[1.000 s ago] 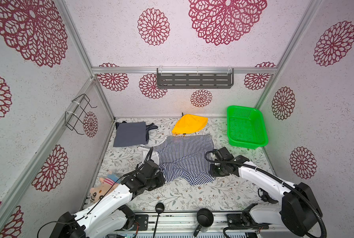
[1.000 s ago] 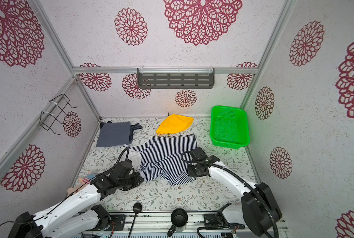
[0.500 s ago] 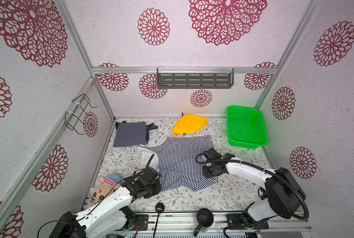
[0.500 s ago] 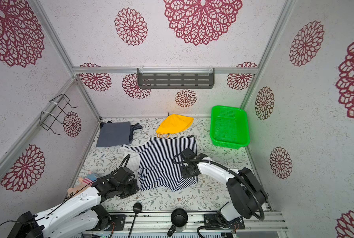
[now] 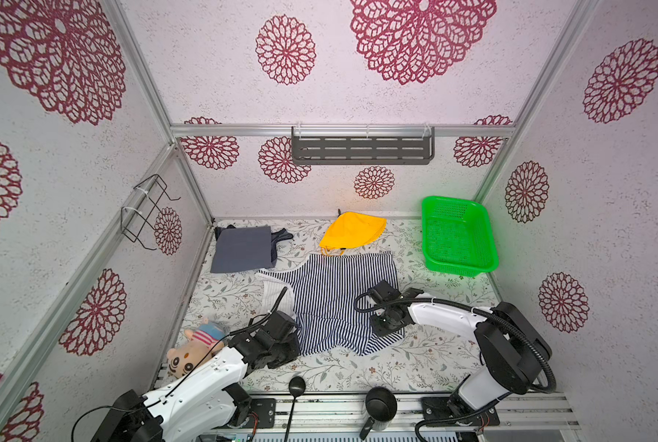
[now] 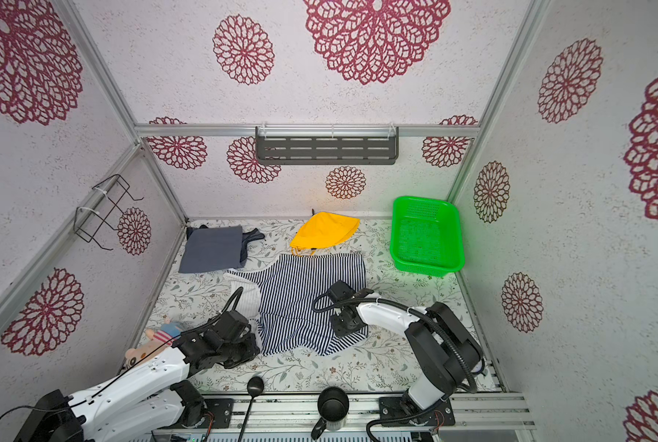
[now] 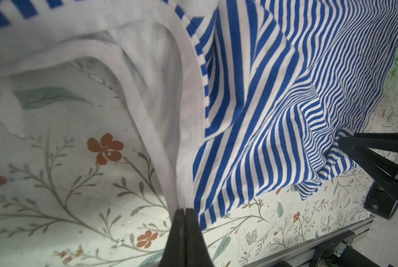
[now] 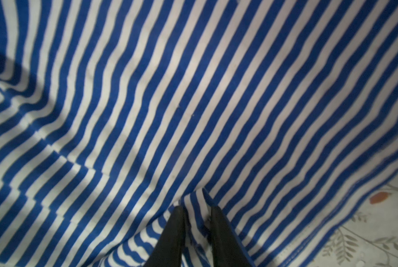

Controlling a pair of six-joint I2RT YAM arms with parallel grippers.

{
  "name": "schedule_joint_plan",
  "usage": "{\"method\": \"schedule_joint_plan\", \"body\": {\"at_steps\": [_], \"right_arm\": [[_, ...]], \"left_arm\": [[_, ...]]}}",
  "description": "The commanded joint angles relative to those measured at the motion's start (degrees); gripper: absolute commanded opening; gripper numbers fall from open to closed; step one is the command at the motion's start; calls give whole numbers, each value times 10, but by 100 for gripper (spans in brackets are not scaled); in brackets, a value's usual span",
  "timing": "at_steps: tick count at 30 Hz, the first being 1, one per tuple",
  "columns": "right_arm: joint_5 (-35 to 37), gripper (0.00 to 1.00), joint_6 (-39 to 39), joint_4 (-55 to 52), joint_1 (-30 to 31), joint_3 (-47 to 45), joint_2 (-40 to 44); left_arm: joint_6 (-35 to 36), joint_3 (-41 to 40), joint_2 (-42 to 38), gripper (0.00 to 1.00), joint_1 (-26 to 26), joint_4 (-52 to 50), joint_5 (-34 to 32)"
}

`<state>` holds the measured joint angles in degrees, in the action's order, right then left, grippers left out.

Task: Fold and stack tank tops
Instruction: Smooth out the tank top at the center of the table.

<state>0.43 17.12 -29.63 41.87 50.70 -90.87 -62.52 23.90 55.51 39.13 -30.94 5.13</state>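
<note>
On the tabletop (image 5: 358,367), in both top views: note striped tank top (image 5: 338,291) spread centrally, grey tank top (image 5: 243,248) folded at far corner. Left wrist view: note left gripper (image 7: 184,211) clenched on white strap (image 7: 186,161). Right wrist view: note right gripper (image 8: 196,209) pinching small striped pucker. Expect slip or single-layer lift under uneven pull.

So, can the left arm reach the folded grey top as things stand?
Probably not yet: the left gripper is shut on the white strap of the striped top. Once released, the bare table towards the grey top looks free.
</note>
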Motion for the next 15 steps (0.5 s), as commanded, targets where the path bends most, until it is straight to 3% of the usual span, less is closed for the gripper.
{"method": "schedule_joint_plan", "body": {"at_steps": [1, 8, 15], "right_arm": [[30, 0, 14, -24, 2, -7, 40], [107, 0, 104, -83, -13, -32, 164], [95, 0, 236, -109, -54, -128, 331]], "left_arm": [[-3, -8, -4, 0, 5, 1, -18], [-11, -9, -11, 0, 5, -20, -52], [-41, -26, -45, 0, 4, -46, -96]]}}
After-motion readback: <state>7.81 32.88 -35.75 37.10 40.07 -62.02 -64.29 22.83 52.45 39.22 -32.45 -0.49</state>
